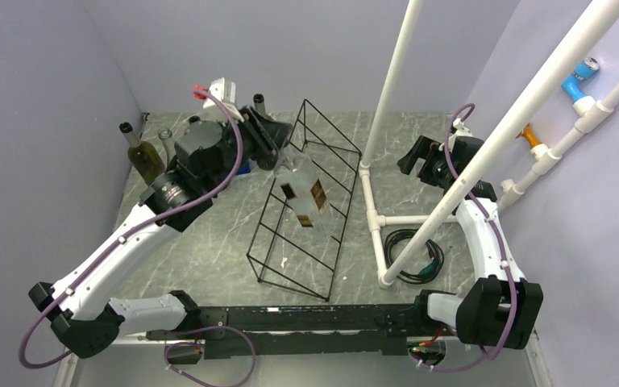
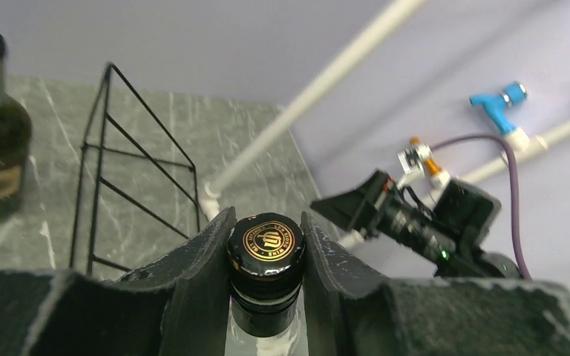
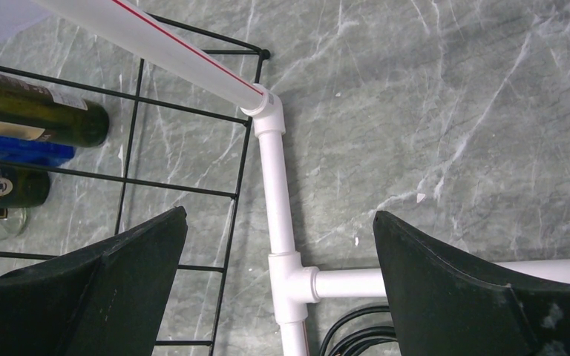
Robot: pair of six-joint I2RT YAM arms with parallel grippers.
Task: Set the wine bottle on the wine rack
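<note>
The wine rack is a long black wire frame standing in the middle of the table; it also shows in the left wrist view and the right wrist view. A clear wine bottle with brown labels hangs tilted in the air above the rack. My left gripper is shut on its black gold-printed cap, one finger on each side. My right gripper is open and empty, hovering right of the rack above a white pipe tee.
A dark green bottle and other bottles stand at the back left. A white PVC pipe frame rises right of the rack. Black cables are coiled at its base.
</note>
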